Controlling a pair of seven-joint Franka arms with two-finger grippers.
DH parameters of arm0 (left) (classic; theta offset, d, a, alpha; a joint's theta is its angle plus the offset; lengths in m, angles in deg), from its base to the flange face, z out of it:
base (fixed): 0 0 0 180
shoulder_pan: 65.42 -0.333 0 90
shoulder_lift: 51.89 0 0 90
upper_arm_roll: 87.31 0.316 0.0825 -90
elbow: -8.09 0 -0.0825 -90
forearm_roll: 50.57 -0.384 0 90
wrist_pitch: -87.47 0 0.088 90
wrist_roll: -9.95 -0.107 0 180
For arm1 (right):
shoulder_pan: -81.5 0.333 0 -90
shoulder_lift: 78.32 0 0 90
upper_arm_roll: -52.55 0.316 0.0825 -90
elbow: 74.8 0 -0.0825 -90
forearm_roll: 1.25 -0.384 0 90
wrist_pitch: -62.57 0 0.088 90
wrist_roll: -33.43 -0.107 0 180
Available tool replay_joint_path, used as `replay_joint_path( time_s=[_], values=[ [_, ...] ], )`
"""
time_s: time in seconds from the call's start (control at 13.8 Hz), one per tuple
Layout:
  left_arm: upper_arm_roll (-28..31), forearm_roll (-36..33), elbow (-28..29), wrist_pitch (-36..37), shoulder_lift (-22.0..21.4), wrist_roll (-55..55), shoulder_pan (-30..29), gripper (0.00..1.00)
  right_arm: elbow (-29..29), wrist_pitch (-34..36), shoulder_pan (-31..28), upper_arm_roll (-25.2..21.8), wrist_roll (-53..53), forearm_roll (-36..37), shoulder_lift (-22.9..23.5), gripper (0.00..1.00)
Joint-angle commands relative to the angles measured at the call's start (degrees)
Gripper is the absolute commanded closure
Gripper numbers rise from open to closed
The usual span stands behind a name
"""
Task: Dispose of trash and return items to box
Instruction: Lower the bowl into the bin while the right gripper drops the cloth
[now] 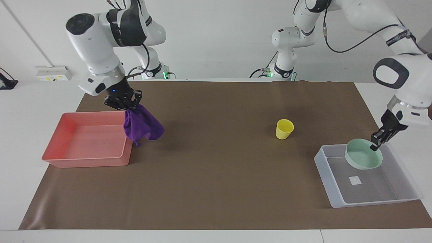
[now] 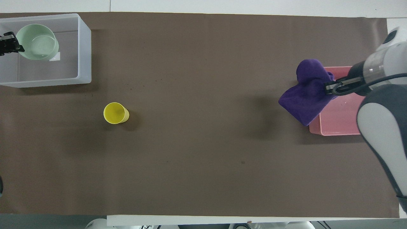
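My right gripper [image 1: 126, 107] is shut on the purple cloth [image 1: 141, 126] and holds it hanging in the air over the edge of the pink tray [image 1: 67, 158]; the cloth [image 2: 306, 93] also shows in the overhead view. My left gripper [image 1: 374, 145] is shut on the rim of the mint-green bowl [image 1: 362, 158] and holds it over the clear-grey tub [image 1: 329, 175], above the tub's floor. In the overhead view the bowl [image 2: 36, 43] hangs over the tub [image 2: 84, 51] beside its white square. The yellow cup [image 1: 284, 129] stands upright on the brown mat, nearer to the robots than the tub.
A brown mat [image 1: 219, 175] covers the table. The pink tray lies at the right arm's end, the tub at the left arm's end. A white socket box is fixed on the wall behind the table.
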Motion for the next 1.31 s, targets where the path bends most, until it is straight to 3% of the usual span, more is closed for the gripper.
replay_joint_path(
  time_s=[0.0,0.07,0.15,0.22,0.29,0.36,0.58,0.8,0.95,1.09,1.16,1.24],
  values=[
    [0.57,1.27,-3.09,-4.68,7.69,0.2,0.43,1.0,-2.72,2.44,-4.56,0.33,3.42,2.27,0.22,1.0],
    [0.65,1.01,-2.83,-5.03,8.31,0.03,0.17,1.0,-2.03,2.36,-6.85,0.33,5.61,2.37,0.13,1.0],
    [0.65,0.75,-1.52,-5.65,8.23,-0.76,0.08,0.91,-0.8,2.01,-8.26,0.33,6.42,2.37,-0.3,1.0],
    [0.65,0.74,0.32,-7.48,7.79,-1.81,0.26,0.36,1.47,1.39,-9.32,0.24,6.51,2.46,-1.18,1.0],
    [0.74,0.74,0.6,-7.67,7.62,-1.73,0.69,0.01,3.32,0.78,-10.9,0.33,6.51,2.54,-1.54,1.0],
    [0.83,0.74,0.26,-6.72,6.74,-1.38,0.7,0.0,4.39,-0.1,-12.48,0.33,7.03,2.54,-1.45,1.0],
    [0.83,0.39,0.08,3.19,-2.81,-1.29,0.96,0.0,8.6,-5.09,-14.34,0.33,9.32,2.54,-0.75,1.0],
    [-0.48,-6.26,3.04,22.58,-13.62,-1.82,2.88,0.0,14.23,-11.34,-14.78,0.33,9.33,2.54,0.65,0.99],
    [-4.16,-6.64,12.94,24.76,-21.96,-1.21,2.98,0.0,16.95,-14.68,-14.43,0.33,9.32,2.54,1.18,0.97],
    [-8.2,-6.55,25.07,19.61,-28.22,0.02,2.98,0.0,17.84,-15.93,-14.26,0.33,9.59,2.54,1.89,0.89],
    [-10.14,-6.64,31.48,13.83,-31.03,2.55,3.07,0.0,17.67,-15.4,-13.99,0.42,9.5,2.54,1.89,0.76],
    [-12.59,-6.55,37.63,6.99,-33.58,6.23,3.16,0.0,17.41,-15.23,-13.73,0.51,9.59,2.54,2.06,0.47]
  ],
)
